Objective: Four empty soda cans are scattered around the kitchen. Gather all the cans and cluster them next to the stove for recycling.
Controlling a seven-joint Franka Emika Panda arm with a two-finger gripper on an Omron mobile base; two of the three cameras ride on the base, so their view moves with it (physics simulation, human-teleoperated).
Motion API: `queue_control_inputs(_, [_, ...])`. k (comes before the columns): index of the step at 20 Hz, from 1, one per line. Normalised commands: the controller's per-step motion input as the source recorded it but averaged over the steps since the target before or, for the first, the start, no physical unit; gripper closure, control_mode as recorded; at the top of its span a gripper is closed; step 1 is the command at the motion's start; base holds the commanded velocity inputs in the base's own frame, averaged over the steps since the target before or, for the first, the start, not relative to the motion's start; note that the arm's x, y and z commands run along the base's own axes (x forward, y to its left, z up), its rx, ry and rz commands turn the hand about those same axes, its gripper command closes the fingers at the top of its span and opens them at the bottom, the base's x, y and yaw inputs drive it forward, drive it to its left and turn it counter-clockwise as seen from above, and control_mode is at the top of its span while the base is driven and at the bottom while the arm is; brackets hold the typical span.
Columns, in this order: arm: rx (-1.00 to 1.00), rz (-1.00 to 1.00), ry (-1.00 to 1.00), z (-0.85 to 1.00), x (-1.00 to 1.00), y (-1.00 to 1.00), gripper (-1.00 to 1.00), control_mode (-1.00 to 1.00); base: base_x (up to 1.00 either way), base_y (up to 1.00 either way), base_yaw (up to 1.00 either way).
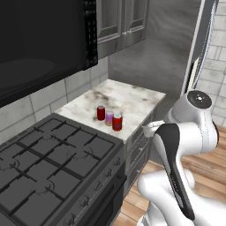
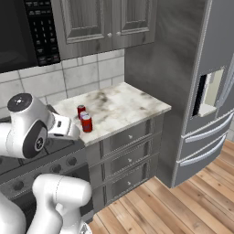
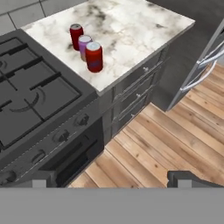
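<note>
Three soda cans stand close together on the marble counter, just right of the stove. Two are red and a purple one stands between them. The same cluster sits near the counter's stove-side edge in both base views. In the hand view my gripper is open with nothing between its fingertips. It hangs over the wood floor in front of the stove and drawers, well clear of the cans. The stove is black with iron grates and front knobs.
A black microwave hangs over the stove. Grey drawers sit under the counter and a tall refrigerator stands to its right. Wood floor spreads in front of the cabinets.
</note>
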Motion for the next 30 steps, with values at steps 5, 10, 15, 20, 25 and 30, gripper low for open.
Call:
queue_control_inputs(5, [0.0,0.0,0.0,0.0,-0.09,0.0,-1.0,1.0,-0.09,0.0,0.0])
queue_control_inputs(10, [0.0,0.0,0.0,0.0,0.0,0.0,-1.0,1.0,-0.1,0.0,0.0])
queue_control_inputs(15, [0.0,0.0,0.0,0.0,0.0,0.0,-1.0,1.0,-0.57,-0.1,-0.08])
queue_control_inputs(20, [0.0,0.0,0.0,0.0,0.0,0.0,-1.0,1.0,-0.62,-0.04,-0.21])
queue_control_inputs(25, [0.0,0.0,0.0,0.0,0.0,0.0,-1.0,1.0,-0.35,0.04,-0.32])
queue_control_inputs(30, [0.0,0.0,0.0,0.0,0.0,0.0,-1.0,1.0,0.01,0.09,-0.45])
